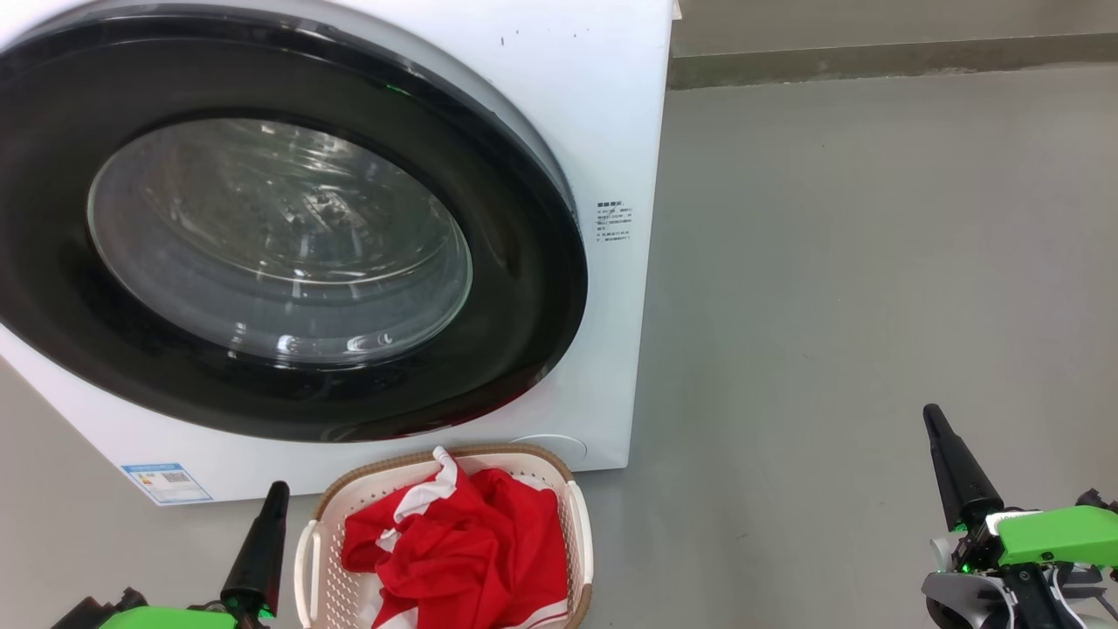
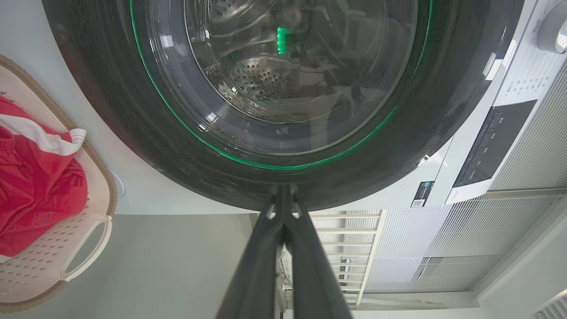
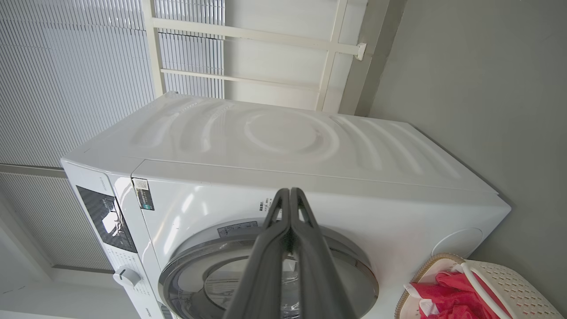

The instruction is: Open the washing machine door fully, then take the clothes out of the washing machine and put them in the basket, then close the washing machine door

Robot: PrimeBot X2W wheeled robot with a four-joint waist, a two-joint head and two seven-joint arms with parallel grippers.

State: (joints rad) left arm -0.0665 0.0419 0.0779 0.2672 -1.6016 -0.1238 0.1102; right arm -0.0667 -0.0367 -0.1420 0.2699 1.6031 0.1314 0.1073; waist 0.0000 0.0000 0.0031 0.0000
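Left hand (image 1: 277,494) sits low left in the head view, fingers clenched together, nothing in them, pointing up at the washing machine (image 1: 603,105) front, just left of the basket (image 1: 576,524). In the left wrist view the tips line up with the bottom of the washing machine door (image 1: 279,236) rim; contact can't be told. Right hand (image 1: 933,415) is low right, also clenched and empty, pointing up and slightly left over bare floor (image 1: 873,262), well apart from the machine, green housing (image 1: 1057,533) behind it. Scene: door looks shut flush on the machine front, black rim glossy, and only steel drum shows through the glass. The basket stands on the floor just in front of the machine's lower right corner, and the clothes (image 1: 472,550) lie bunched inside it, red with white trim over the rim. Grey floor to the right, with a darker wall base strip (image 1: 873,57) at the top. White ribbed panels (image 3: 66,88) behind the machine.
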